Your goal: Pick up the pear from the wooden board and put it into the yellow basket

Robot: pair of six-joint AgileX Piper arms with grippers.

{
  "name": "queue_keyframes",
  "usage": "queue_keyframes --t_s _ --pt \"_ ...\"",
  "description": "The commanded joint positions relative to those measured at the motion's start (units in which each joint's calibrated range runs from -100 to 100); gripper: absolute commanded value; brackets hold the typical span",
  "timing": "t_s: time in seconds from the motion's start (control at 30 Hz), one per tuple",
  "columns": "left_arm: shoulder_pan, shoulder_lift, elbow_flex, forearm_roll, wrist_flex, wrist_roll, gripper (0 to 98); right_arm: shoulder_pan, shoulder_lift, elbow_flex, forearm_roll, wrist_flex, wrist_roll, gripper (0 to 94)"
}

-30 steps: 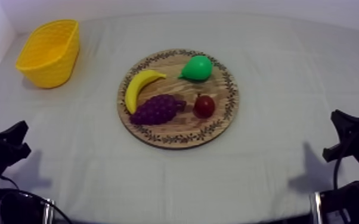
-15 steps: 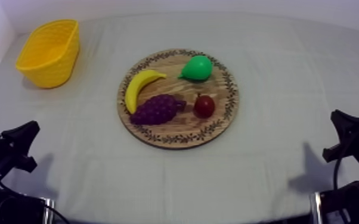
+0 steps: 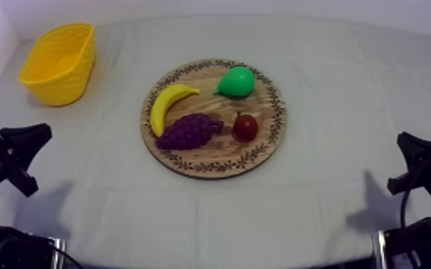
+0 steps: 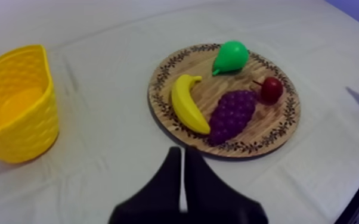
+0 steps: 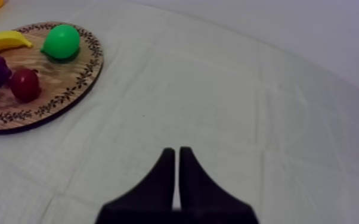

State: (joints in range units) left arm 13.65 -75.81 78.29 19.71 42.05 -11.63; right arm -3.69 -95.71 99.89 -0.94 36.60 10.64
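The pear [image 3: 236, 81] lies on the round wooden board [image 3: 261, 154], on the board's far side and a little toward our right, with its narrow end turned toward the banana [image 3: 168, 104]. It lies apart from the other fruit and nothing grips it.

The board sits near the middle of the worktop [image 3: 333, 93] and carries four things. The banana curves along the board's left part. The bunch of grapes [image 3: 188, 131] lies on the near side, just beside the banana's lower end. The small red fruit [image 3: 245, 127] sits to the right of the grapes, close to them, and nearer to us than the pear. All four rest inside the patterned rim.

The yellow basket [image 3: 64, 79] stands upright at the far left of the worktop, well apart from the board. From the left wrist view we look into its open mouth and see its own bare yellow floor and woven walls.

Our left arm [image 3: 7, 154] is at the left edge of the worktop, on the near side of the basket and well apart from the board. The left jaws are together as a narrow wedge, clamped on nothing, and they point toward the cloth between basket and board. Our right arm [image 3: 422, 168] sits low at the right edge. The right jaws are likewise together on nothing, over bare cloth, with the board off to one side.
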Motion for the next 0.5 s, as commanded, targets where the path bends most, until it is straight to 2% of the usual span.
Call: queue_keyframes --t_s 0.0,0.1,0.23,0.47 --pt "0.5 6.6 -4.8 -0.49 0.5 1.2 0.0 0.0 0.0 0.0 0.0 0.0 0.0 0.4" --pt "1.5 13.1 -9.6 -1.91 0.9 3.4 0.0 0.0 0.0 0.0 0.0 0.0 0.0 0.4" --pt "3.2 22.1 -15.9 -4.66 1.6 7.9 0.0 0.0 0.0 0.0 0.0 0.0 0.0 0.4" --pt "5.9 37.2 -27.7 -7.78 4.5 12.5 0.0 0.0 0.0 0.0 0.0 0.0 0.0 0.4"
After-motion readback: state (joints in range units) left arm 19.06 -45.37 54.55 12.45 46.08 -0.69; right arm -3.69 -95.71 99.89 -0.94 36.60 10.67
